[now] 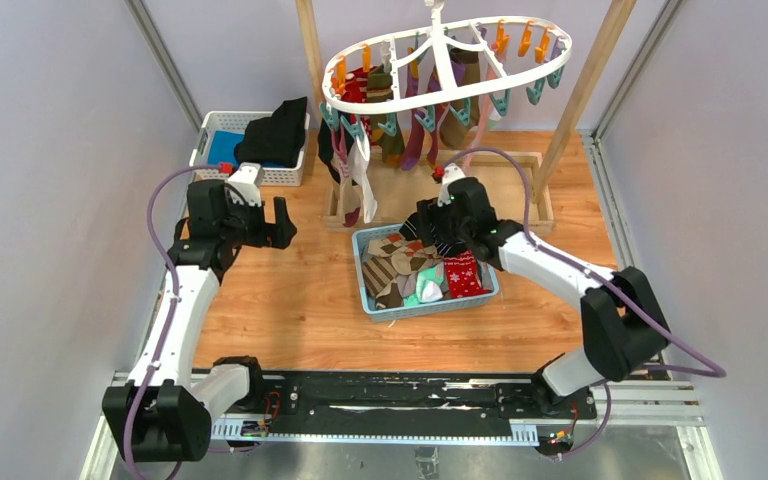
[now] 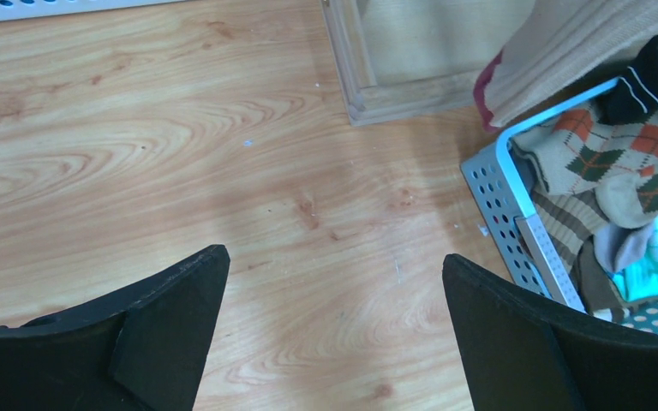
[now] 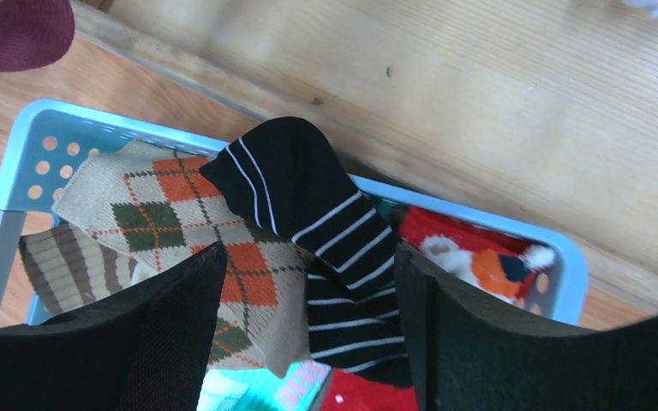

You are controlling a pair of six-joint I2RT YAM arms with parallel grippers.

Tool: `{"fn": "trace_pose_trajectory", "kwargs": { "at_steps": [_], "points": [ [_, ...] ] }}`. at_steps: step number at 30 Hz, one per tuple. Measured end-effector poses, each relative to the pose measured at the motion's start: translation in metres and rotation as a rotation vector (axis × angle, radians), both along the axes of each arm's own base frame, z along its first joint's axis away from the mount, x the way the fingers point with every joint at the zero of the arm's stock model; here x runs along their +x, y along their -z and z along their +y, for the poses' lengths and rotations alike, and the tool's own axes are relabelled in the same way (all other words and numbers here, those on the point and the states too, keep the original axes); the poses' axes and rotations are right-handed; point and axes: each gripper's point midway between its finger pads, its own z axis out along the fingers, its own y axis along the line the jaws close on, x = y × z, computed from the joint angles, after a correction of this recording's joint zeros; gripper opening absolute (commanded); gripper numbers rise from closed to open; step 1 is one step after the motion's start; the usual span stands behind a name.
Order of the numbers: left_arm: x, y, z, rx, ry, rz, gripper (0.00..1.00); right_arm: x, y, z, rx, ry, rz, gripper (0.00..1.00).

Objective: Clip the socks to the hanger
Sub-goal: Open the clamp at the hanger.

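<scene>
The white oval hanger (image 1: pixel 445 72) hangs at the back with several socks clipped under it (image 1: pixel 415 125). More socks lie heaped in a light blue basket (image 1: pixel 435 306). My right gripper (image 1: pixel 438 232) is down over the basket's far end. In the right wrist view it (image 3: pixel 308 257) stands open, its fingers either side of a black white-striped sock (image 3: pixel 326 218) that overlaps a brown argyle sock (image 3: pixel 167 193); the right finger is still above the striped sock. My left gripper (image 1: pixel 280 222) hovers open and empty over bare wood (image 2: pixel 334 265), left of the basket (image 2: pixel 501 214).
A white basket (image 1: pixel 215 128) holding a black garment (image 1: pixel 275 135) and blue cloth sits at the back left. The wooden frame (image 1: pixel 585 95) carries the hanger; its base (image 2: pixel 368 77) lies just behind the blue basket. A maroon sock toe (image 3: pixel 13 34) dangles near the right gripper.
</scene>
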Motion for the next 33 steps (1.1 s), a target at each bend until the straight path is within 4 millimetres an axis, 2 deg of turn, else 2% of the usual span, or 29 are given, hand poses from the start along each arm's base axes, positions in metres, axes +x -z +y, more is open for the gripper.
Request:
{"fn": "trace_pose_trajectory", "kwargs": {
  "at_steps": [3, 7, 10, 16, 18, 20, 22, 23, 27, 29, 31, 33],
  "points": [
    [-0.004, -0.004, -0.004, -0.01, 0.02, 0.005, 1.0, 0.001, 0.011, 0.015, -0.029, -0.05, 0.02, 0.68],
    [-0.01, -0.003, -0.007, -0.021, 0.039, 0.023, 1.0, 0.004, 0.018, 0.042, -0.067, -0.124, 0.019, 0.66],
    [-0.013, -0.001, -0.008, -0.021, 0.046, 0.037, 1.0, 0.007, 0.022, 0.054, -0.096, -0.157, 0.009, 0.62],
    [-0.019, -0.003, -0.011, -0.027, 0.064, 0.038, 1.0, 0.012, 0.036, 0.049, -0.171, -0.134, 0.004, 0.59],
    [-0.02, -0.003, -0.012, -0.031, 0.069, 0.041, 1.0, 0.013, 0.041, 0.047, -0.193, -0.124, 0.007, 0.54],
    [-0.02, -0.004, -0.013, -0.035, 0.074, 0.042, 1.0, 0.013, 0.045, 0.046, -0.215, -0.116, 0.007, 0.44],
    [-0.021, -0.004, -0.014, -0.038, 0.077, 0.045, 1.0, 0.014, 0.047, 0.043, -0.238, -0.105, 0.0, 0.4],
    [-0.022, -0.004, -0.014, -0.039, 0.079, 0.047, 1.0, 0.014, 0.046, 0.043, -0.247, -0.1, -0.006, 0.42],
    [-0.024, -0.004, -0.015, -0.042, 0.083, 0.052, 1.0, 0.013, 0.042, 0.044, -0.263, -0.093, -0.027, 0.59],
    [-0.025, -0.006, -0.017, -0.048, 0.09, 0.056, 1.0, 0.008, 0.032, 0.045, -0.242, -0.097, -0.056, 0.64],
    [-0.026, -0.009, -0.018, -0.055, 0.098, 0.054, 1.0, -0.001, 0.016, 0.043, -0.206, -0.103, -0.09, 0.7],
    [-0.026, -0.017, -0.021, -0.065, 0.11, 0.046, 1.0, -0.011, -0.013, 0.04, -0.146, -0.113, -0.141, 0.75]
  ]
}}
